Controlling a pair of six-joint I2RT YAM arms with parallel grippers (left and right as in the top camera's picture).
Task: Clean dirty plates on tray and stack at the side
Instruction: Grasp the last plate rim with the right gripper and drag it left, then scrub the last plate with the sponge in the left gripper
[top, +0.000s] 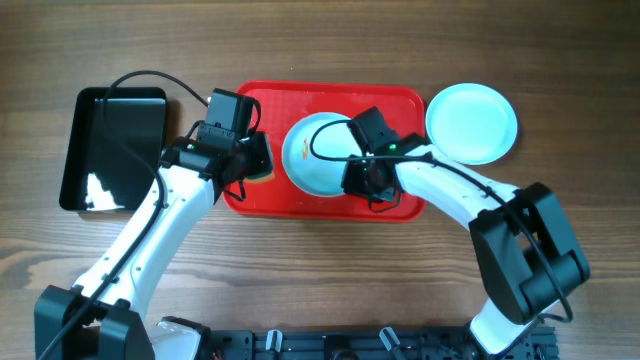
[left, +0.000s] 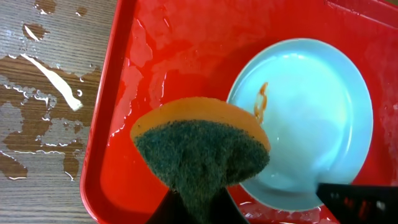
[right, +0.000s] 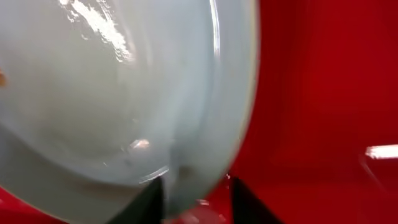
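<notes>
On the red tray (top: 270, 100) lies one pale plate (top: 312, 160) with a brown smudge (left: 262, 99) near its rim. A second, clean plate (top: 472, 122) rests on the table to the right of the tray. My left gripper (left: 198, 202) is shut on an orange sponge (left: 202, 146) with its dark green pad facing the camera, held over the tray's left part beside the plate. My right gripper (right: 196, 196) straddles the near rim of the plate (right: 112, 93). Its jaws are open, and a gap of red shows at the right finger.
A black rectangular tray (top: 113, 148) stands on the wooden table left of the red tray. Water puddles (left: 50, 81) lie on the wood beside the red tray's left edge, and the tray floor is wet.
</notes>
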